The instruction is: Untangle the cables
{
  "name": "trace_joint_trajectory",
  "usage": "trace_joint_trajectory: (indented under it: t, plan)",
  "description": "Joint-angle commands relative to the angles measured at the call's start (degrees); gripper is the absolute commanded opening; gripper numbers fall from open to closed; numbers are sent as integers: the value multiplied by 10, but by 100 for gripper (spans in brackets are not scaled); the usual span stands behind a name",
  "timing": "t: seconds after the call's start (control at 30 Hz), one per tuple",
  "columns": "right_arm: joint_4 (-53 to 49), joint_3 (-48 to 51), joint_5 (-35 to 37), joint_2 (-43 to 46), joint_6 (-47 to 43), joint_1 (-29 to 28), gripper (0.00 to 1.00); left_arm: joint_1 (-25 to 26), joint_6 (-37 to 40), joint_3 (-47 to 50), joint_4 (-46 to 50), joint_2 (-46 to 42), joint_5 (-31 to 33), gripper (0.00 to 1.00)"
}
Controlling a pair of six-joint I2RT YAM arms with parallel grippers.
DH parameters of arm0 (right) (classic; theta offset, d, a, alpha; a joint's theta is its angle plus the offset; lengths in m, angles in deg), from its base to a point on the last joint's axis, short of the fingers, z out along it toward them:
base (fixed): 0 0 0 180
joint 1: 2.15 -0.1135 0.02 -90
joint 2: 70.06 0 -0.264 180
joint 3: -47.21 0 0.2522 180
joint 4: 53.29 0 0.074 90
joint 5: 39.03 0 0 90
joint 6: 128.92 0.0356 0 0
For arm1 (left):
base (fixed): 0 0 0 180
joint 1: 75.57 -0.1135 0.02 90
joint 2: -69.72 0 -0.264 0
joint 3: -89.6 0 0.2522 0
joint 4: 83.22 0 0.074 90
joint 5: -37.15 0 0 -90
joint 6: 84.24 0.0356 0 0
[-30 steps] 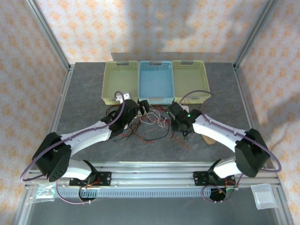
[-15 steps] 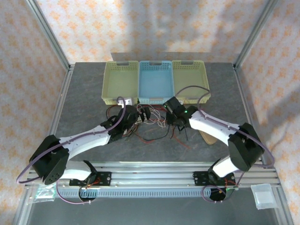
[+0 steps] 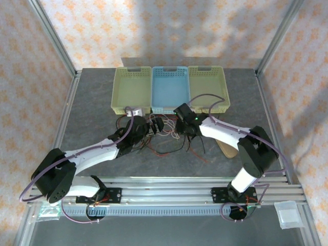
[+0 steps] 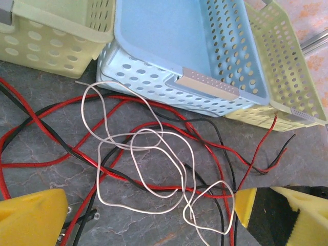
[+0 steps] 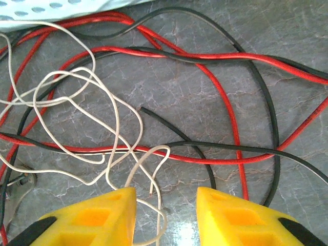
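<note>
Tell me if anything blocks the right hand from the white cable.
Nothing visible does. The open right hand faces the bare table, and a loop of the white cable lies between its fingertips. A red cable and a black cable cross just beyond, not in between.

Three baskets with holes stand in a row at 12 o'clock on the grey surface [image 3: 97,113]. The blue basket [image 3: 170,68] is in the middle. One yellow basket [image 3: 117,97] touches it at 9 o'clock, the other yellow basket [image 3: 205,68] at 3 o'clock.
</note>
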State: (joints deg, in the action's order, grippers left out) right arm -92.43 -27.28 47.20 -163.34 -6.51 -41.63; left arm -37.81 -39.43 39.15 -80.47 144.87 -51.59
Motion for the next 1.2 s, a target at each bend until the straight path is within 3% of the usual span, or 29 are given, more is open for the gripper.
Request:
trace_joint_trajectory:
  t: [0.0, 0.27, 0.43, 0.6, 0.8, 0.93, 1.03, 1.17]
  plan:
    - [-13, -17, 43, 25, 11, -3, 38, 0, -4, 4, 0, -15, -1, 99]
    - [37, 4, -7, 41, 5, -6, 39, 14, -35, 30, -61, -14, -52, 99]
    - [39, -5, -15, 8, -1, -9, 39, 37, -40, 34, -36, -4, -37, 99]
    - [-2, -43, 7, -35, -27, -15, 44, 30, -71, 66, -55, -33, -16, 99]
    - [-42, -58, 46, -73, -23, -15, 42, 8, -90, 96, -74, -53, -26, 99]
    - [-41, -59, 47, -78, -20, -15, 33, 7, -82, 93, -59, -60, -21, 97]
    - [-41, -59, 46, -80, -16, -15, 22, 6, -77, 81, -36, -55, -15, 91]
    - [-23, -47, 55, -57, -13, -15, 9, 6, -64, 54, 6, -38, -5, 91]
